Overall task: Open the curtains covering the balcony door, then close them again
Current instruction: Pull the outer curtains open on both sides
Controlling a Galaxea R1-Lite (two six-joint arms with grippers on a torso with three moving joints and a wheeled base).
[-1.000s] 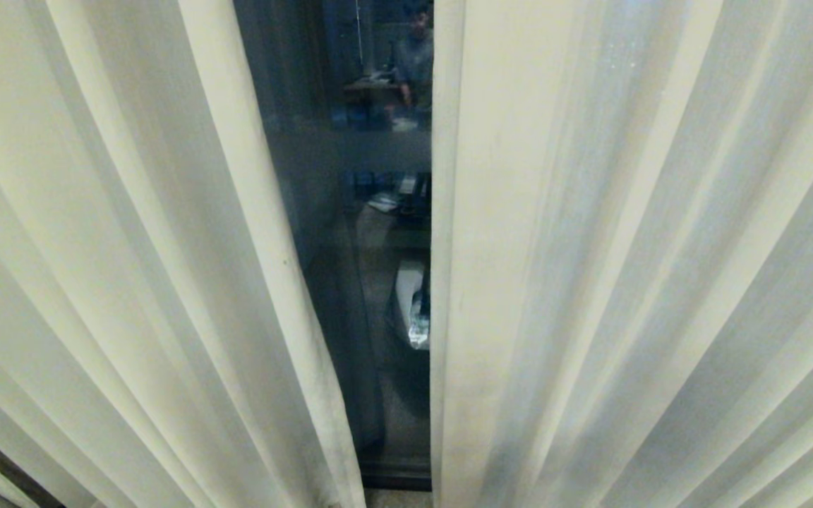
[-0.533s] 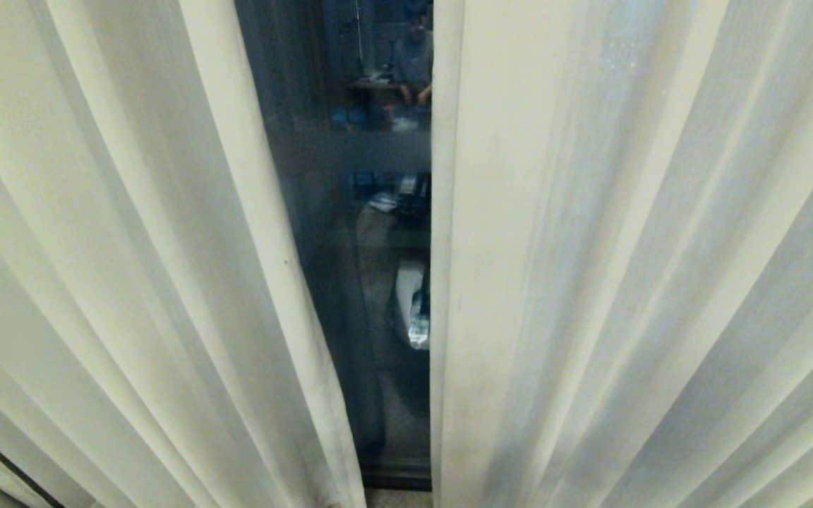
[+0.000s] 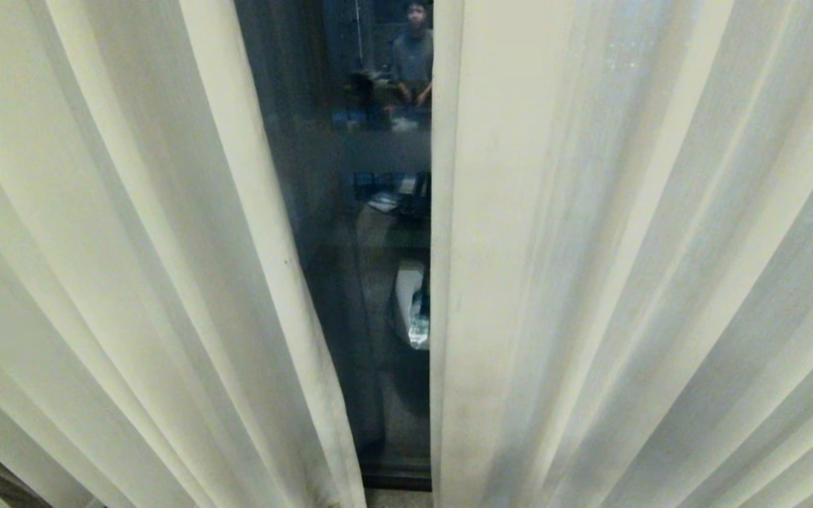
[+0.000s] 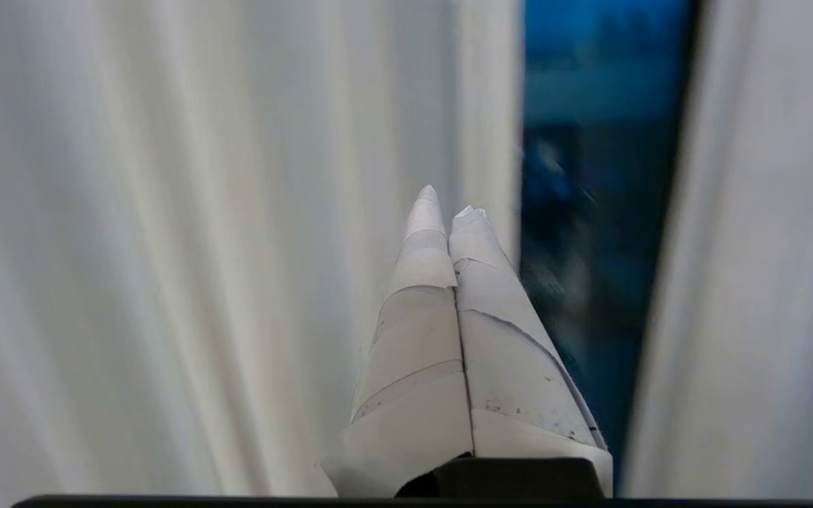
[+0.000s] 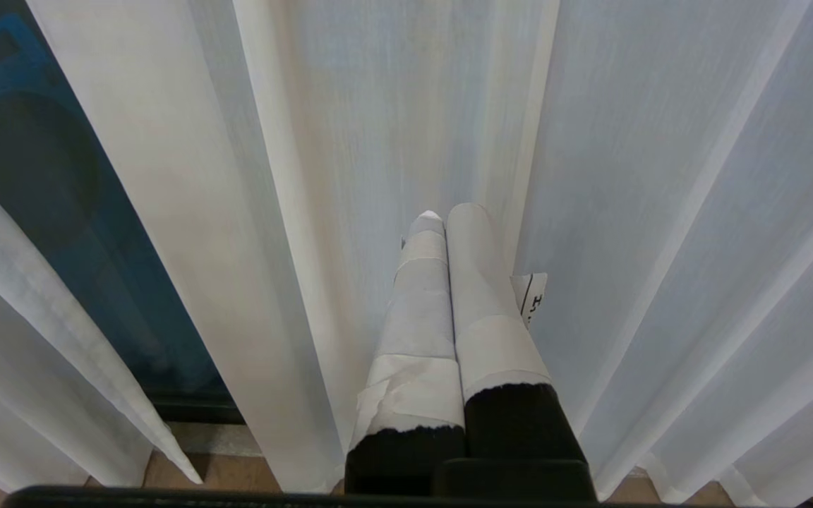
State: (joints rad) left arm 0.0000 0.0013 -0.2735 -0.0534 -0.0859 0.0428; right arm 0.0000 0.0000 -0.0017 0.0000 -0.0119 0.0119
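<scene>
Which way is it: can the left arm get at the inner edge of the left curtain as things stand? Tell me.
Probably yes. In the left wrist view the left gripper, fingers shut, points at the left curtain right beside its inner edge, with nothing between them. The gap onto the balcony door lies just beyond.

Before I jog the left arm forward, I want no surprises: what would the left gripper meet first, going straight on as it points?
Probably the left curtain panel, near its inner edge; the left gripper, shut, points there, not into the gap. Depth is unclear.
</scene>
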